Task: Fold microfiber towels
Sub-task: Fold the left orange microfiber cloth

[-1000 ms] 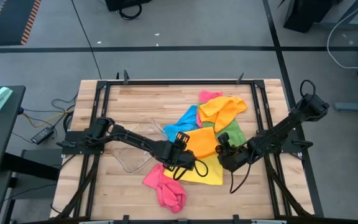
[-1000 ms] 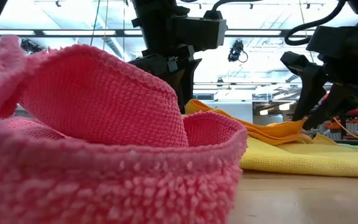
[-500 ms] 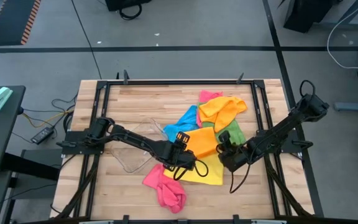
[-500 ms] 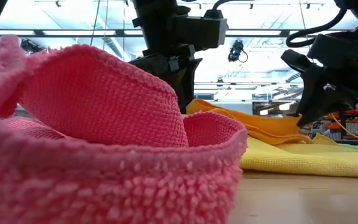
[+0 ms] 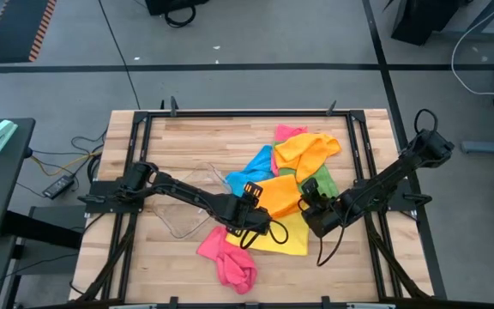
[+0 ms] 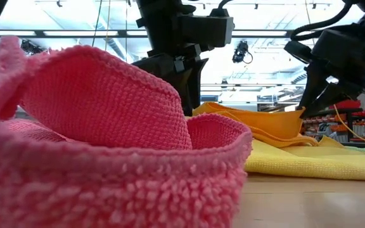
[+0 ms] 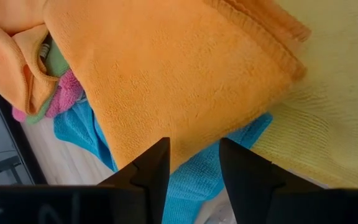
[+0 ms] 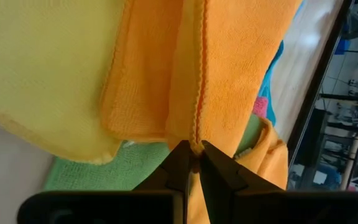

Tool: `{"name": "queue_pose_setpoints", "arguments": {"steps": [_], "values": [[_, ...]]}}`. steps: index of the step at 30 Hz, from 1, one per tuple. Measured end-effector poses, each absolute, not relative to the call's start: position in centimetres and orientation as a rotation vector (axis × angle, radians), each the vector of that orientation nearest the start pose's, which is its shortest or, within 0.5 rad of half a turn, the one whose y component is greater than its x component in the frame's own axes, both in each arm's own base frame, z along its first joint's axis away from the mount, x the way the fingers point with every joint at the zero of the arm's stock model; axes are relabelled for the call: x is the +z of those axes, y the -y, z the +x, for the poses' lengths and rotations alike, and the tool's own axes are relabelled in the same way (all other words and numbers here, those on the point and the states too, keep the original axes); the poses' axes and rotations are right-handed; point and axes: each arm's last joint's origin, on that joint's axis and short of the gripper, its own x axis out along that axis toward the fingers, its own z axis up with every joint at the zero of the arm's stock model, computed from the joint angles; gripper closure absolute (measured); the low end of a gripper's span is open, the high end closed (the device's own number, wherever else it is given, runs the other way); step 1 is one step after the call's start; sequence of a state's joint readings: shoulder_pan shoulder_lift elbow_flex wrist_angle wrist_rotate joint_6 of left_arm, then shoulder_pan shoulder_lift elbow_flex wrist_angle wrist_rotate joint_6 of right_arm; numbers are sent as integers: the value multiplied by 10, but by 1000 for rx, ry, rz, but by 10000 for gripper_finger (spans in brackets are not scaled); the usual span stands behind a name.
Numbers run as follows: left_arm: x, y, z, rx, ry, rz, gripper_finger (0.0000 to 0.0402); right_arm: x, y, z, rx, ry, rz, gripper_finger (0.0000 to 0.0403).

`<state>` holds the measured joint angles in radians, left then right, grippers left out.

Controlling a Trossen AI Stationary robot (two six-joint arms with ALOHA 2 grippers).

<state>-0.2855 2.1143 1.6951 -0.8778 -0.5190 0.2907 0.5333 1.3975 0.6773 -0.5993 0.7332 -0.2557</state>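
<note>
Pinching the soft orange microfiber towel's hemmed edge between closed right gripper fingers for lifting; hovering left gripper half-open, empty, over it.

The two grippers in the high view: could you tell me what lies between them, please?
The orange towel lies there on the yellow towel, in the high view. The right gripper pinches its edge; the left gripper hovers open at its other edge.

A pale wooden slatted table carries a heap of bright microfiber towels toward three o'clock, a crumpled pink towel at six, and a clear plastic tray at nine.
</note>
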Motion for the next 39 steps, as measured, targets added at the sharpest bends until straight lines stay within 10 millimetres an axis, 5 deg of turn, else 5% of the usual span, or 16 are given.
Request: {"name": "queue_pose_setpoints", "arguments": {"steps": [7, 17, 30, 39], "values": [[195, 108, 417, 2, -1231, 730, 263, 161, -95, 199, -38, -1101, -1024, 363], [195, 110, 418, -21, -1214, 705, 242, 154, -94, 196, 56, -1164, -824, 356], [195, 114, 419, -87, -1203, 702, 217, 161, -94, 200, -15, -1184, -651, 259], [218, 123, 402, -62, -1205, 789, 235, 178, -115, 224, 15, -885, -580, 248]]}}
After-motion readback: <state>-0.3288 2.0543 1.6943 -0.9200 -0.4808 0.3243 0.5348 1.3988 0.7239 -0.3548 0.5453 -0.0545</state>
